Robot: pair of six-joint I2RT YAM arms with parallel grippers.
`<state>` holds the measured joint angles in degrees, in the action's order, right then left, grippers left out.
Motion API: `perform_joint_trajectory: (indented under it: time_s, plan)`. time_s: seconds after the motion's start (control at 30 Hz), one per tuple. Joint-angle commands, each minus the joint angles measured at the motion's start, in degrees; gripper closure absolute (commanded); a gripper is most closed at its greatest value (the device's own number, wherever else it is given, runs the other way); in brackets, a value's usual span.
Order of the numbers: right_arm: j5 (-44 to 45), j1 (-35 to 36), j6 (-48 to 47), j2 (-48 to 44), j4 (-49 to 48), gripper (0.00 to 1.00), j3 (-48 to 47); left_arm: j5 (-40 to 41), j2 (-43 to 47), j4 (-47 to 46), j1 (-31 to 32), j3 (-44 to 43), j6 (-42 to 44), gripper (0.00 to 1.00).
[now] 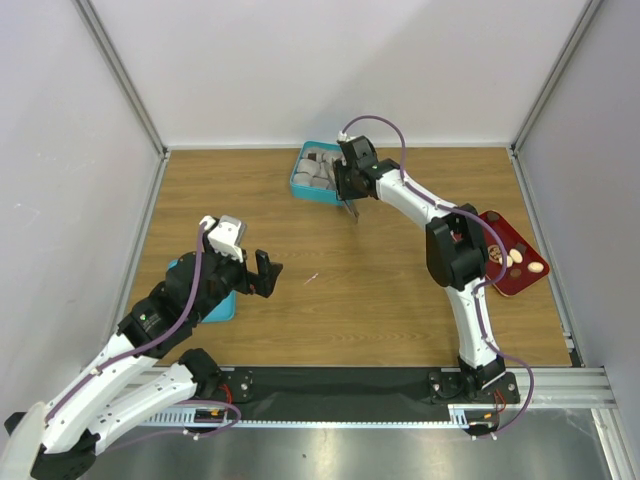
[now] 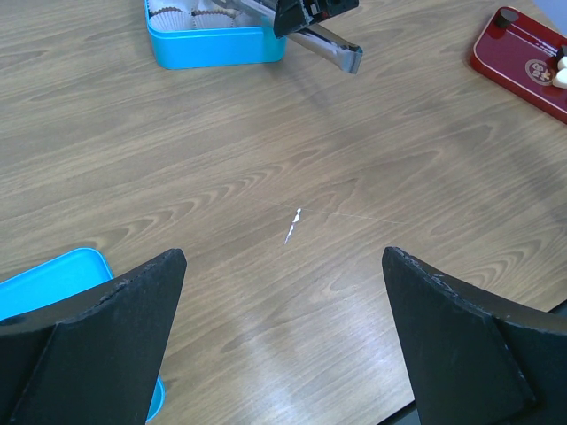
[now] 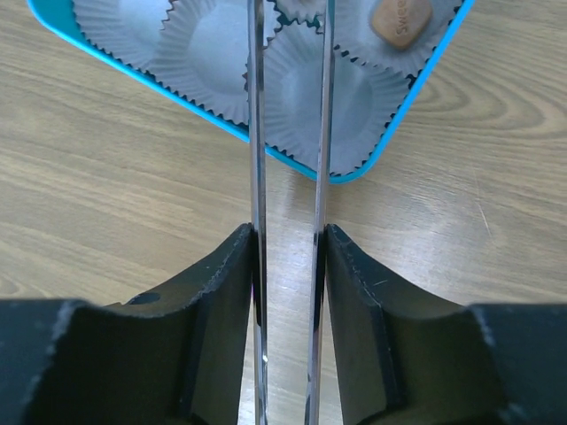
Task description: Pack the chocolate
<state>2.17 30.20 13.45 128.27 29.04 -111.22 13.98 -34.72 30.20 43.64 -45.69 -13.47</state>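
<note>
My right pincer [image 3: 290,235] grips the tweezers [image 3: 257,133], one finger pressed on each blade; the blades stand slightly apart with nothing between them. They reach ahead of the pincer over the teal box [image 3: 133,69] and its paper cups [image 3: 208,53]. One tan chocolate [image 3: 399,19] sits in a cup ahead and to the right of the blades. More chocolates [image 1: 535,267] lie on the red tray [image 1: 497,225], well behind that pincer on its right. My left pincer [image 2: 283,252] is spread wide and holds nothing, with the teal lid [image 2: 53,274] just to its left.
</note>
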Motion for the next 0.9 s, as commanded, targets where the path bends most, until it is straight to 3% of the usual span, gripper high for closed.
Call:
perform_joint_trajectory:
  time_s: [0.0, 0.6, 0.8, 0.87]
  plan:
    - [1.6, 0.4, -0.9, 0.5, -1.2, 0.58, -0.9, 0.7, 0.4, -1.0, -0.2, -0.2, 0.6, 0.0]
    - [3.5, 0.3, -3.2, -7.9, -1.0, 0.6, -3.5, 0.7, -0.1, -0.8, -0.2, -0.2, 0.6, 0.0]
    - [10.5, -0.5, -0.4, -19.5, 6.8, 0.6, 2.8, -0.4, 0.2, -1.0, -0.2, -0.1, 0.6, 0.0]
    - [9.5, -2.8, 3.3, -25.7, 11.2, 0.59, 8.8, -0.9, 0.1, -0.8, -0.2, -0.2, 0.6, 0.0]
